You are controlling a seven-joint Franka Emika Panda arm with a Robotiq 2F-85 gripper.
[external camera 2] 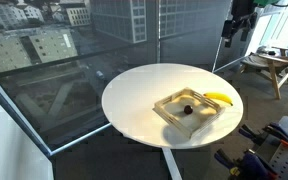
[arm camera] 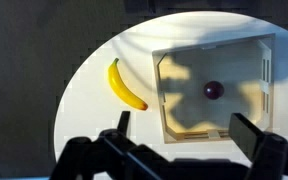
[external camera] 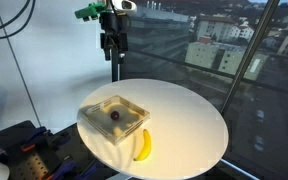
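Well, in an exterior view my jaws hang high above the twelve o'clock rim of the round white surface (external camera: 189,115), touching nothing, with free air on every side. The shallow tray (external camera: 97,124) sits toward the nine o'clock edge with a dark round fruit (external camera: 114,115) inside. The banana (external camera: 142,146) lies just beside the tray's five o'clock corner, close to the rim. The widest open stretch of the surface lies toward three o'clock.

In an exterior view the jaws stand at one o'clock from the tray (external camera 2: 169,98), well apart from it, and the window glass (external camera 2: 44,60) stands near the surface at nine o'clock.

Only the wrist view shows the jaws' state: spread wide and empty at six o'clock. The tray (arm camera: 157,90) lies beyond them, the fruit (arm camera: 214,90) loose at its middle, the banana (arm camera: 125,85) at its nine o'clock.
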